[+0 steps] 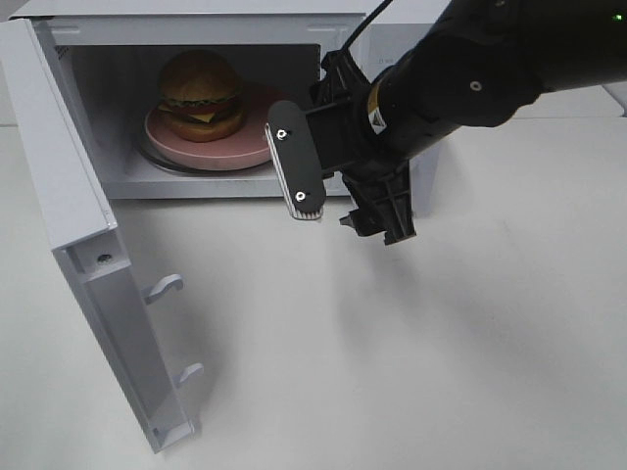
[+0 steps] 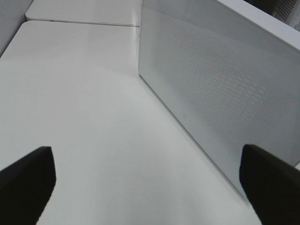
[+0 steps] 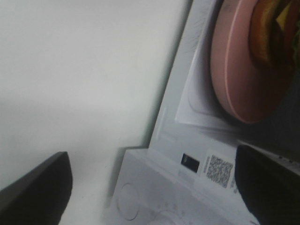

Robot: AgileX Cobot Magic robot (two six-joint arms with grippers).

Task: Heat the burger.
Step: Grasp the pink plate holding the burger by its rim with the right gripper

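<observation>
One burger sits on pink plate inside open microwave, upper left of frame. Right tool released, empty, just outside the cavity. Left tool spread wide, empty, over white counter.

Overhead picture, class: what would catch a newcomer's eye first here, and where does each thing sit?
First comes the burger on a pink plate inside the white microwave, at the top left. Next is the microwave door, swung wide open toward the lower left. The black right gripper hangs open just in front of the microwave, holding nothing.
</observation>
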